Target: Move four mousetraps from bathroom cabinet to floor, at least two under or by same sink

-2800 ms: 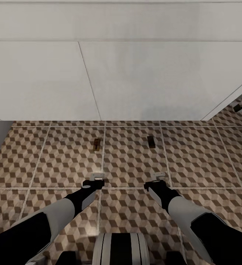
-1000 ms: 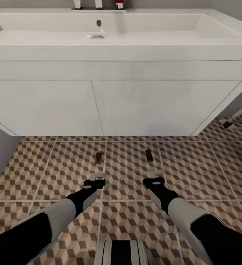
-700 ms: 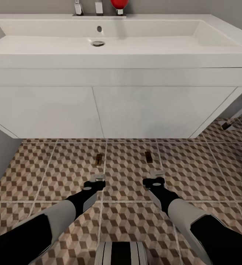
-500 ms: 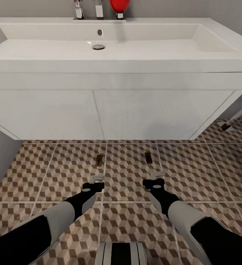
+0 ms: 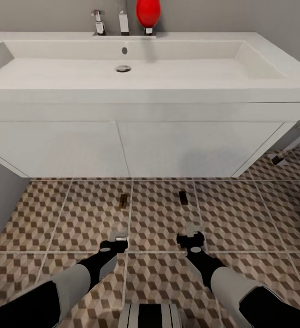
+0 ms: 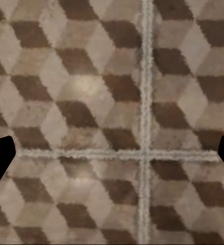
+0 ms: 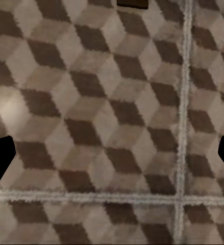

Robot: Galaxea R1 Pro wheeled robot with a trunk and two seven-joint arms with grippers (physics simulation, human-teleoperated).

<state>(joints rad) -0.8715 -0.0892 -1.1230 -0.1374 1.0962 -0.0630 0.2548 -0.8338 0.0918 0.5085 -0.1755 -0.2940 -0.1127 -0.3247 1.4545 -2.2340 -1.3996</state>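
2 mousetraps (image 5: 122,201) (image 5: 183,197) on bathroom floor (image 5: 241,218) before sink (image 5: 122,82), one cropped in right wrist view; both grippers (image 5: 118,237) (image 5: 193,230) spread empty.

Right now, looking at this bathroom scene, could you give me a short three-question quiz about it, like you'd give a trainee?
1. True or false: both mousetraps, the left mousetrap and the right mousetrap, lie on the tiled floor in front of the white vanity.
2. What does the left gripper hold? A) a mousetrap B) nothing C) the tap
3. Fill in: the knob behind the sink is coloured ____.

Key: 1 true; 2 B, and the right gripper is likewise open and empty; 3 red.
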